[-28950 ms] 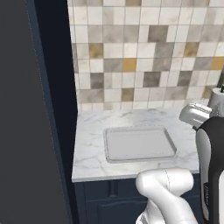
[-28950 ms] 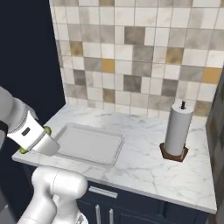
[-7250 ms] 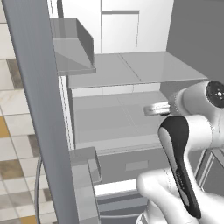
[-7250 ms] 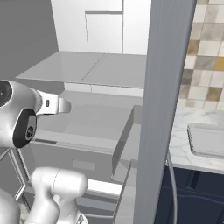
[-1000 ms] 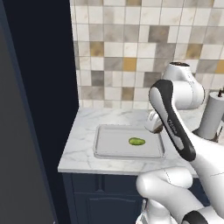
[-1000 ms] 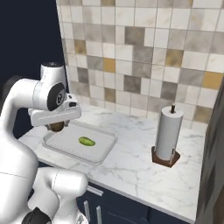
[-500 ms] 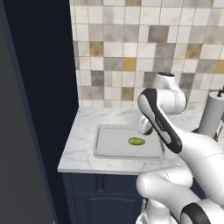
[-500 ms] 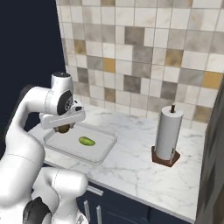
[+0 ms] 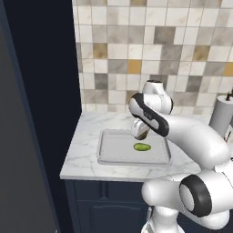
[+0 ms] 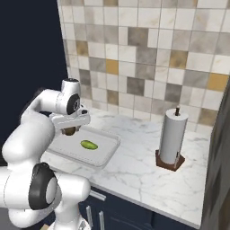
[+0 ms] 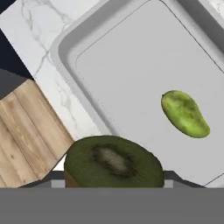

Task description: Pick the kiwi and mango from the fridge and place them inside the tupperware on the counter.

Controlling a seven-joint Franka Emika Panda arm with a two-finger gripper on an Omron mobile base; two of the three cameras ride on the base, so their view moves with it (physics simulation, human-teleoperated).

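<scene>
Pincer [image 10: 69,130] clamped on kiwi [image 11: 113,163], above tupperware [image 9: 109,154] front part; mango [image 9: 142,146] lying inside, worktop [image 10: 148,173] beneath.

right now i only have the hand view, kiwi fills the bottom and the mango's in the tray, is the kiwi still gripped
Observer: Yes, the right base view shows the kiwi between the fingers of the gripper.
Operator: is it over the tupperware
Observer: It hangs above the near part of the tupperware.
Operator: anything else on the counter
Observer: A paper towel roll stands on the counter, well off to the right of the tupperware.
</scene>
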